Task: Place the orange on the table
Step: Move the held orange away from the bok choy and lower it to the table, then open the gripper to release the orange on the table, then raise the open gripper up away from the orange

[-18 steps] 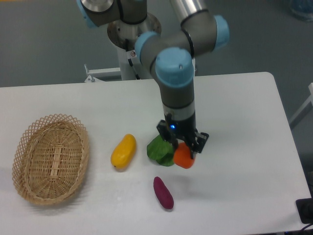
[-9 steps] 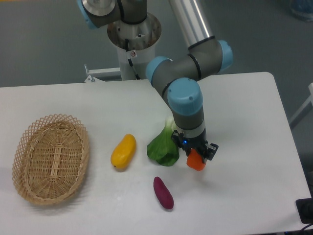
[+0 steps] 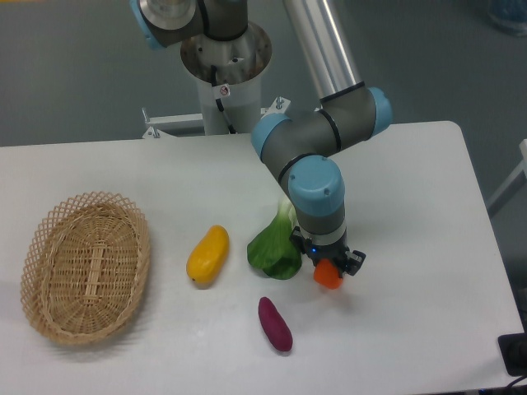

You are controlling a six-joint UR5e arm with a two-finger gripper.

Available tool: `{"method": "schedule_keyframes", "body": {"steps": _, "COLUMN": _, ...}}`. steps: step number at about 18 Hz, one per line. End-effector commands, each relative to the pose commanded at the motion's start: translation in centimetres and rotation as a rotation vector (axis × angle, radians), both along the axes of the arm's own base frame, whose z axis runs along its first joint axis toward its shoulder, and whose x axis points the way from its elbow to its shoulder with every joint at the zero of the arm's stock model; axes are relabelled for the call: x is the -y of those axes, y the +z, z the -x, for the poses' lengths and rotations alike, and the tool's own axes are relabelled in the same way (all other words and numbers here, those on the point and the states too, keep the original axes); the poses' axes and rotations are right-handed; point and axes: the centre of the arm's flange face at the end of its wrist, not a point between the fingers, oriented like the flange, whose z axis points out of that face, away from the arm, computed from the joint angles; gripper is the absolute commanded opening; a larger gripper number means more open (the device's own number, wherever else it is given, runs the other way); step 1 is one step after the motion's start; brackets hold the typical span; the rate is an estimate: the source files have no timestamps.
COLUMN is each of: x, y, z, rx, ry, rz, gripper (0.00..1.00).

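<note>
The orange (image 3: 328, 276) is a small red-orange toy fruit held between the fingers of my gripper (image 3: 329, 265), just right of the green leafy vegetable. The gripper is shut on it, pointing down, low over the white table (image 3: 412, 206). I cannot tell whether the orange touches the tabletop. The upper part of the orange is hidden by the gripper.
A green leafy vegetable (image 3: 274, 248) lies just left of the gripper. A yellow mango-like fruit (image 3: 207, 254) lies further left, a purple sweet potato (image 3: 275, 323) in front. A wicker basket (image 3: 85, 265) stands at the far left.
The gripper has carried the orange to the right, away from the green vegetable, and then much lower. The leafy vegetable now shows its white stem.
</note>
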Motion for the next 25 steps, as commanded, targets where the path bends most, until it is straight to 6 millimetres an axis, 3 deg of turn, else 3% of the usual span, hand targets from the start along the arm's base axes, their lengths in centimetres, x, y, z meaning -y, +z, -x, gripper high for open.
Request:
{"method": "schedule_keyframes", "body": {"steps": 2, "x": 0.0, "y": 0.0, "z": 0.0, "rx": 0.0, "ry": 0.0, "rz": 0.0, "gripper": 0.48}}
{"method": "schedule_keyframes", "body": {"steps": 5, "x": 0.0, "y": 0.0, "z": 0.1, "rx": -0.001, "ry": 0.002, "rz": 0.001, "gripper": 0.67}}
{"method": "schedule_keyframes", "body": {"steps": 7, "x": -0.1, "y": 0.2, "z": 0.1, "rx": -0.004, "ry": 0.002, "rz": -0.003, "gripper": 0.92}}
{"method": "schedule_keyframes", "body": {"steps": 8, "x": -0.1, "y": 0.3, "z": 0.1, "rx": -0.006, "ry": 0.003, "rz": -0.005, "gripper": 1.0}}
{"method": "schedule_keyframes", "body": {"steps": 14, "x": 0.1, "y": 1.3, "z": 0.2, "rx": -0.01, "ry": 0.007, "rz": -0.025, "gripper": 1.0}}
{"method": "schedule_keyframes", "body": {"steps": 17, "x": 0.9, "y": 4.0, "z": 1.0, "rx": -0.022, "ry": 0.013, "rz": -0.074, "gripper": 1.0}}
{"method": "schedule_keyframes", "body": {"steps": 25, "x": 2.9, "y": 6.9, "z": 1.4, "rx": 0.033, "ry": -0.065, "rz": -0.122, "gripper": 1.0}}
